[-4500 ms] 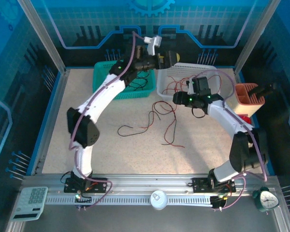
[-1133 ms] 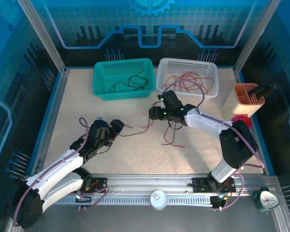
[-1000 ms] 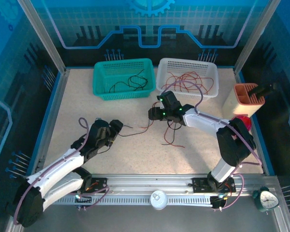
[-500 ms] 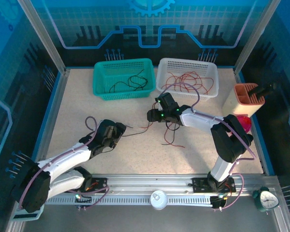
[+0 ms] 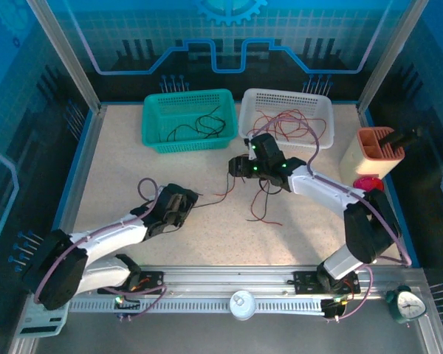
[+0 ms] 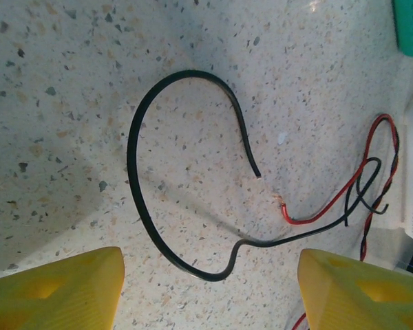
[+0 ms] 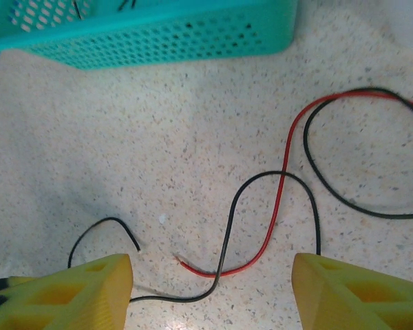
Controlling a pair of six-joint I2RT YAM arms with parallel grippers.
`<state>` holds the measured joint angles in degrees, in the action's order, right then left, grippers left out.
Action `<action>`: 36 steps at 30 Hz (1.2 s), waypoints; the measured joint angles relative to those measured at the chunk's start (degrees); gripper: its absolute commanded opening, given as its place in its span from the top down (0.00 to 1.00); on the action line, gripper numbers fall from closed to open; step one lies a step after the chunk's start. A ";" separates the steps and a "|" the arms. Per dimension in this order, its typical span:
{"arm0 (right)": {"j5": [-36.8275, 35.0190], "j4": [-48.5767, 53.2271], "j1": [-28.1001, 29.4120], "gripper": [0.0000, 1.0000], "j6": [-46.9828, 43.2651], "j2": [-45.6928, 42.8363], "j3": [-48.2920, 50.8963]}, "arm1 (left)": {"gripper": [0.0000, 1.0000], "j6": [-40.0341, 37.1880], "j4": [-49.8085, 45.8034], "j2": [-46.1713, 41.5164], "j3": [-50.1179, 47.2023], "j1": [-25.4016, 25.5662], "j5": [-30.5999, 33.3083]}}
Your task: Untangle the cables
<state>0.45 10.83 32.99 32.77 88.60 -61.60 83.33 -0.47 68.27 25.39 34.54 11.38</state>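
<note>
Our left claw point(image 6: 210, 265) stood wide apart and empty, its yellow fingers point(image 6: 55, 289) low over the speckled surface point(image 6: 69, 103). The bottom bend of the black cable point(image 6: 132, 179) lay just between the fingertips. From there the cable curled up into an open loop ending in a free cut tip, while its other run led right to where it twisted with the red cable point(image 6: 330, 206).

Our right claw point(image 7: 210, 265) was likewise spread and held nothing. It hovered over the spot where the black cable point(image 7: 230, 227) crossed the red cable point(image 7: 283, 192) more than once, just in front of the teal basket point(image 7: 158, 34).

From above, both claws sat over the loose cables point(image 5: 258, 199) mid-surface. More black wire lay in the teal basket point(image 5: 192, 144) and red wire in the white basket point(image 5: 288, 93).

We judged these wires light, limp yet springy, keeping their curl, and slick enough to slide from a shallow pinch. We judged the best hold to be the black loop's bend, well apart from the red. Gripping at a crossing would likely drag both together.
</note>
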 measured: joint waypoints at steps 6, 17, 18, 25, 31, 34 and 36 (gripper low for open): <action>-0.02 0.63 -0.92 0.36 -0.24 -3.45 0.00 | 0.38 0.79 2.08 2.21 0.76 0.31 0.44; 0.00 2.40 -0.92 0.36 -0.39 -6.01 0.00 | 0.55 0.52 3.85 3.93 1.46 0.35 1.86; -0.48 2.84 -0.92 0.36 -0.37 -6.51 0.00 | 0.59 0.48 4.13 4.13 1.46 0.37 1.95; -15.45 12.09 -7.87 0.29 3.37 -14.38 1.51 | 0.84 -0.35 6.62 5.16 1.46 0.50 2.12; -30.36 22.82 -14.43 0.19 7.65 -27.89 1.75 | 0.98 -1.90 7.39 5.16 1.46 0.50 2.12; -33.42 27.52 -19.74 0.15 9.20 -29.77 1.77 | 1.00 -2.93 7.72 5.16 1.46 0.50 2.14; -34.45 30.38 -22.95 0.14 9.92 -29.83 1.95 | 1.00 -4.22 7.89 5.16 1.55 0.50 2.12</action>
<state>-34.00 41.21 10.04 42.70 58.76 -59.66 79.11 7.42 73.43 26.94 35.05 13.50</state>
